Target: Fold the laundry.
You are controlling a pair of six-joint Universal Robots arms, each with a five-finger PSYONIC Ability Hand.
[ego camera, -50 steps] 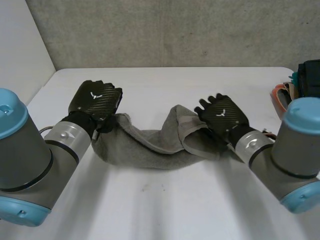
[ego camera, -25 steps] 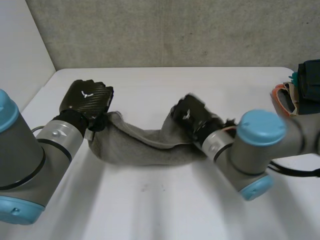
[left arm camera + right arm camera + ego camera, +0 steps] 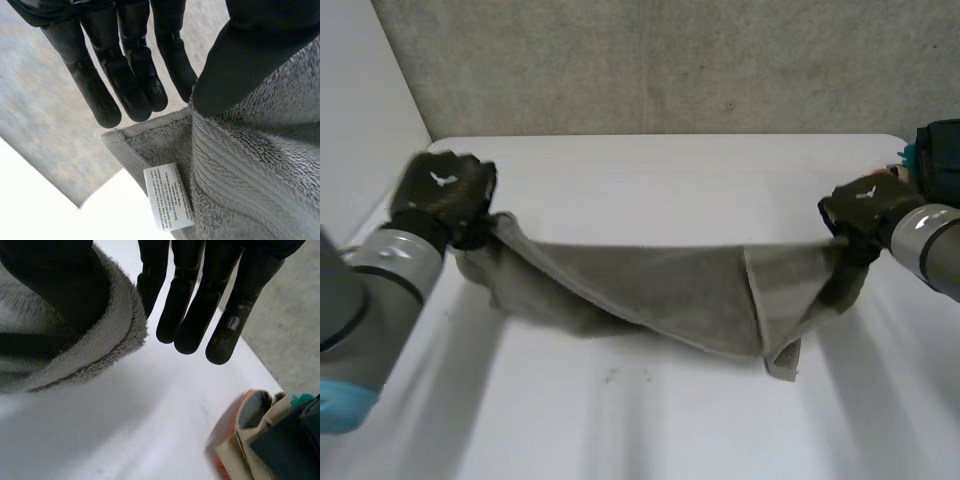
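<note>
A grey towel hangs stretched between my two hands and sags onto the white table. My left hand is at the far left, shut on one corner. In the left wrist view its thumb presses the towel against the fingers, and a white label shows just below the hem. My right hand is at the far right, shut on the other end. In the right wrist view the towel's edge wraps the thumb beside straight fingers. A folded flap droops under the right end.
A pile of dark blue, orange and beige items lies at the table's right edge, close to my right hand, and it is also in the right wrist view. A grey wall runs behind the table. The table's left edge is beside my left hand.
Both hands moved apart. The right hand closed on the towel's end near the middle and pulled it to the far right. The left hand drew its corner left, stretching the bunched towel.
</note>
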